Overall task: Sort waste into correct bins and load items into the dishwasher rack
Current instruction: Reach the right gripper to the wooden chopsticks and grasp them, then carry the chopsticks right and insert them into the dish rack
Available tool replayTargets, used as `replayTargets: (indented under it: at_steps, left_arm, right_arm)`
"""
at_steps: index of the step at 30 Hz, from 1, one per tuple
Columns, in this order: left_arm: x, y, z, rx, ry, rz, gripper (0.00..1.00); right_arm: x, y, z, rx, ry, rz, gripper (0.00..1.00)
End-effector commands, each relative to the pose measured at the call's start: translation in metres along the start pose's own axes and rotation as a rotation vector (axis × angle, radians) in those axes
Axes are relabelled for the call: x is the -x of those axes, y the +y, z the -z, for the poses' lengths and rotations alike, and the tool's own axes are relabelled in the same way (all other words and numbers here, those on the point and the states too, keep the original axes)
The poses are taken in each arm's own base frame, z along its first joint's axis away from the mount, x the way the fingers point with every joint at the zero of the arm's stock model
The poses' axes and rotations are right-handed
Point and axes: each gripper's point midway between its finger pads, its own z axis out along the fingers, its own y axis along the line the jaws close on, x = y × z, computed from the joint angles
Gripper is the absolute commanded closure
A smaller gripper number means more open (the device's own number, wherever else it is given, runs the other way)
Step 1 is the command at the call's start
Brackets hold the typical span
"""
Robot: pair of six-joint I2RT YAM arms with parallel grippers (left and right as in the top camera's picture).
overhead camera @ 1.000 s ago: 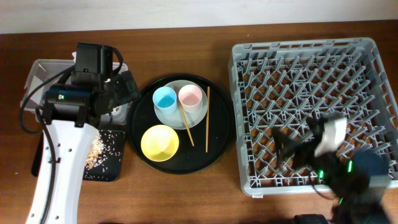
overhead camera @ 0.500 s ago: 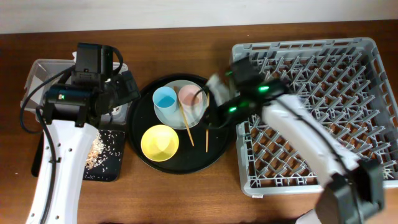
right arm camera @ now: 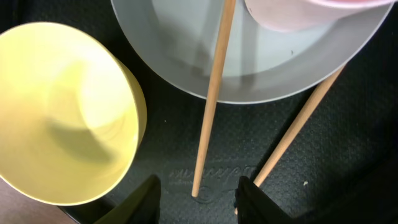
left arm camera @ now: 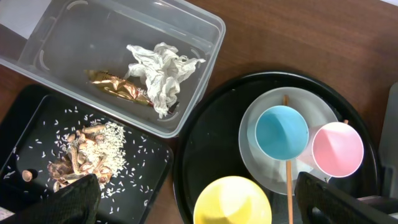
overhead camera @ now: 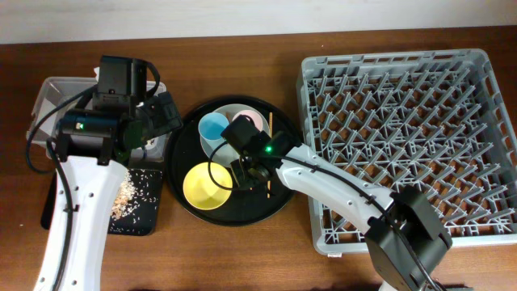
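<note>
Brown table [overhead camera: 242,259], one tray [overhead camera: 258,212]: two cups [left arm camera: 282,132], one plate [left arm camera: 270,177], bowl [overhead camera: 207,185] at 7 o'clock, two chopsticks [right arm camera: 211,99]; left claw [left arm camera: 205,205] released, right claw [right arm camera: 199,202] closing.

We look down on a dark brown wooden table [overhead camera: 242,259], evenly lit, a pale strip [overhead camera: 242,10] bordering its far edge.

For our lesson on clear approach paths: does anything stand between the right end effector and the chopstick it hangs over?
Nothing visible does. The right end effector is closing, its fingers flank the bare lower end of the chopstick on the round black tray; the yellow bowl sits off to one side.
</note>
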Motion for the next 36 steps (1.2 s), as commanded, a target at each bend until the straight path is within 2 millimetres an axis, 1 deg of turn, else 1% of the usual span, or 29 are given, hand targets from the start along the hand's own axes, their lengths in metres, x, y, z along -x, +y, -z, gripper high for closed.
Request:
replayTargets:
  at_steps: [1,3,4,7,9,12,14,15,16,19,20,22,23,25,27,30,31,33,36]
  left_arm:
    - [0.001,0.001,0.000,0.004,-0.003,-0.007,0.01]
    - [0.001,0.001,0.000,0.004,-0.003,-0.007,0.01]
    - [0.001,0.001,0.000,0.004,-0.003,-0.007,0.01]
    - [0.001,0.001,0.000,0.003,-0.003,-0.007,0.01]
    - [0.001,0.001,0.000,0.004,-0.003,-0.007,0.01]
    - [0.001,0.001,0.000,0.004,-0.003,-0.007,0.01]
    - [0.001,0.001,0.000,0.004,-0.003,-0.007,0.01]
    - [0.001,0.001,0.000,0.004,-0.003,-0.007,0.01]
    - [0.001,0.001,0.000,0.004,-0.003,-0.007,0.01]
    - [0.001,0.001,0.000,0.004,-0.003,-0.007,0.01]
    - [0.001,0.001,0.000,0.004,-0.003,-0.007,0.01]
    - [0.001,0.001,0.000,0.004,-0.003,-0.007,0.01]
    - [0.001,0.001,0.000,0.004,-0.003,-0.007,0.01]
    - [0.001,0.001,0.000,0.004,-0.003,-0.007,0.01]
    - [0.001,0.001,0.000,0.003,-0.003,-0.007,0.01]
    - [0.001,0.001,0.000,0.004,-0.003,-0.007,0.01]
    - [0.001,0.001,0.000,0.004,-0.003,-0.007,0.01]
    - [0.001,0.001,0.000,0.004,-0.003,-0.007,0.01]
    - [0.001,0.001,0.000,0.004,-0.003,-0.007,0.01]
  right_arm:
    - [-0.006,-0.003,-0.004,-0.030,0.015,-0.004,0.60]
    - [-0.013,-0.005,-0.009,-0.034,0.029,-0.002,0.60]
    - [-0.016,-0.006,-0.014,-0.034,0.028,-0.002,0.62]
    - [-0.020,0.000,-0.027,0.017,0.012,-0.003,0.62]
    - [-0.021,-0.001,-0.032,0.020,0.003,-0.002,0.62]
    - [-0.029,-0.002,-0.047,0.027,0.018,-0.003,0.63]
    - [-0.034,-0.004,-0.053,0.021,0.033,-0.003,0.71]
    - [-0.034,-0.004,-0.053,0.021,0.034,-0.003,0.77]
    - [-0.033,-0.004,-0.053,0.021,0.032,-0.003,0.81]
    - [-0.034,-0.004,-0.053,0.022,0.033,-0.003,0.81]
    - [-0.034,-0.003,-0.053,0.025,0.034,-0.003,0.84]
    - [-0.035,-0.002,-0.053,0.029,0.039,-0.004,0.86]
    - [-0.036,-0.002,-0.053,0.034,0.044,-0.004,0.90]
    - [-0.033,-0.001,-0.050,0.036,0.038,-0.004,0.94]
    - [-0.022,0.003,-0.034,0.043,0.015,-0.005,0.96]
    - [-0.002,0.011,0.008,0.067,-0.046,-0.002,0.96]
    - [0.003,0.013,0.025,0.076,-0.069,-0.002,0.96]
    - [0.007,0.012,0.046,0.074,-0.100,-0.024,0.96]
    - [0.015,0.007,0.083,0.066,-0.193,-0.037,0.96]
